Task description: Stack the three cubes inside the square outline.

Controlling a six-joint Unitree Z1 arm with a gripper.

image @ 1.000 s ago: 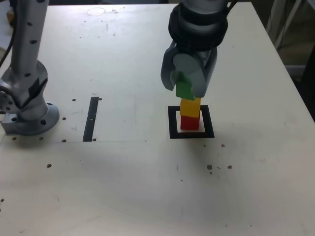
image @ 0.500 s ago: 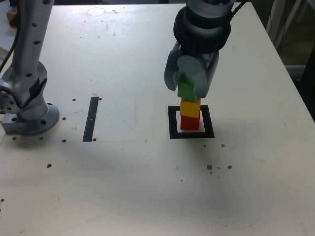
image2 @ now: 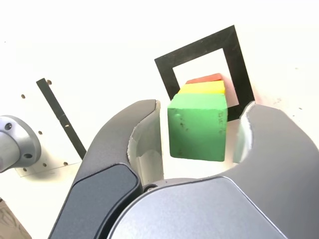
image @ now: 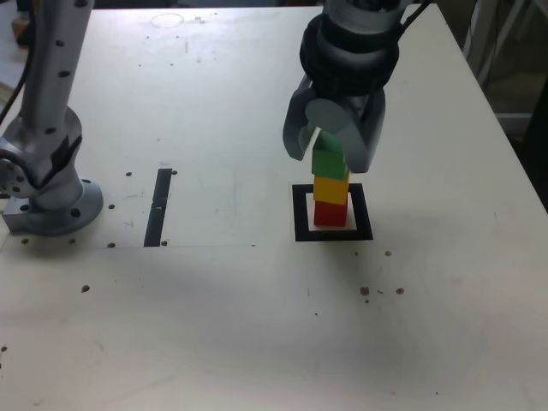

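Grey and rounded, the arm's gripper (image2: 199, 130) hangs over the stack with its jaws spread, a sliver of daylight showing on each side of the small matte green cube (image2: 197, 126) between them. That green block sits on the matte yellow cube (image: 331, 187), which rests on the matte red cube (image: 330, 212) at the bottom. All three stand as one upright tower on the pale centre of the black taped square outline (image: 300, 214). Off to the exterior view's left, a thin straight black strip (image: 158, 206) lies flat on the speckled white table (image: 214, 325).
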